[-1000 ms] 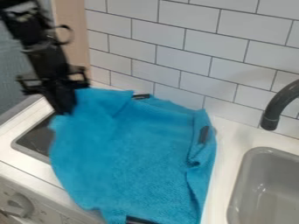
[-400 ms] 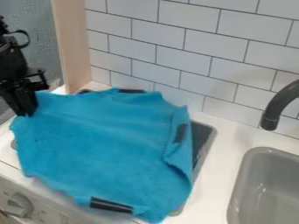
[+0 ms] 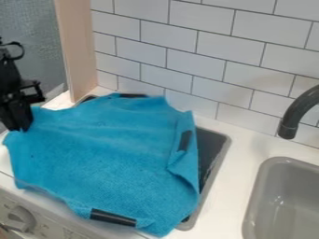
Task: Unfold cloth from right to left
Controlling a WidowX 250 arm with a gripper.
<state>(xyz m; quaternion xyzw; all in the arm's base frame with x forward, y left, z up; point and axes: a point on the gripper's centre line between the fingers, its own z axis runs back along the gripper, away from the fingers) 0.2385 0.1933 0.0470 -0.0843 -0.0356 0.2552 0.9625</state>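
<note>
Unfolding, likely near its end | gripper (image 3: 20, 127) had the cloth (image 3: 106, 158) pinched by one edge | rest of cloth lay rightward of it, over the stove (image 3: 211, 179) | next move called for lowering that edge, then letting go.

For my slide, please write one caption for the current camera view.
End effector at the left edge of a blue cloth spread over the stove.
</note>
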